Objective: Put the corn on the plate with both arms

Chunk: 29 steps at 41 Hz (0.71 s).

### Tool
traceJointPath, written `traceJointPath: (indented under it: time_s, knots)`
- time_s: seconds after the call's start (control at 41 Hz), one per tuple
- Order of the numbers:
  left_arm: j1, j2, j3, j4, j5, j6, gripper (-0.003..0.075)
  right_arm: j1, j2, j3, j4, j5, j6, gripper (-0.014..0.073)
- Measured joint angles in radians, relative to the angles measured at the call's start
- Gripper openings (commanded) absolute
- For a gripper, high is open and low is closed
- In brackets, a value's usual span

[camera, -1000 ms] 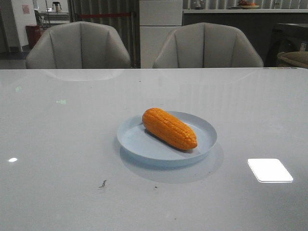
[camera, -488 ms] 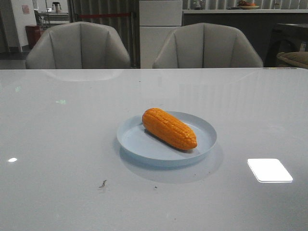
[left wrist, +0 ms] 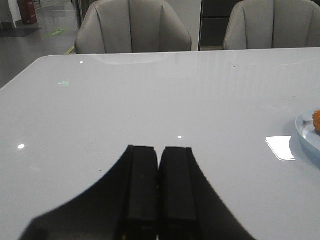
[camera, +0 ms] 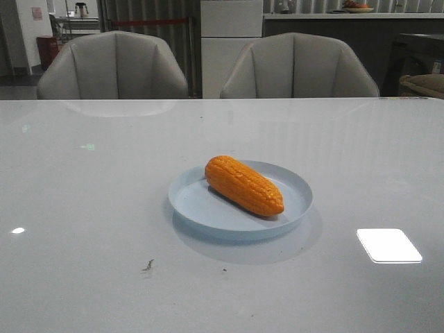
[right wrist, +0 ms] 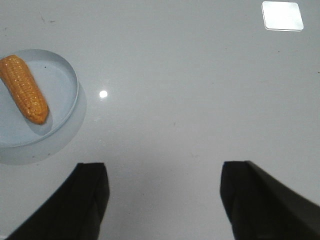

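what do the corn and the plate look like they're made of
The corn looks like molded plastic or rubber, a toy rather than food: uniform orange, evenly bumpy kernels, dull sheen. The plate appears to be matte pale blue plastic, thin with a low rim; melamine can't be ruled out.

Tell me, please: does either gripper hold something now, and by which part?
Nothing is held. The left gripper is shut on nothing, the right gripper open; the orange bumpy corn cob lies on the pale blue round plate.

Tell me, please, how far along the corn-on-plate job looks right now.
Done: the corn lies inside the plate. In hand: nothing; the left gripper is shut and empty, the right gripper open, both away from the plate. Left: apparently nothing.
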Motion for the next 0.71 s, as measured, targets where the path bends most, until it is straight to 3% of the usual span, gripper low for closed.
traceJointPath:
  time_s: [0.585, 0.707]
  knots:
    - [0.0, 0.0, 0.0, 0.0, 0.0, 0.0, 0.009, 0.0, 0.0, 0.005, -0.036, 0.004, 0.0, 0.0547]
    - [0.0, 0.0, 0.0, 0.0, 0.0, 0.0, 0.009, 0.0, -0.017, 0.009, -0.085, 0.011, 0.0, 0.0369]
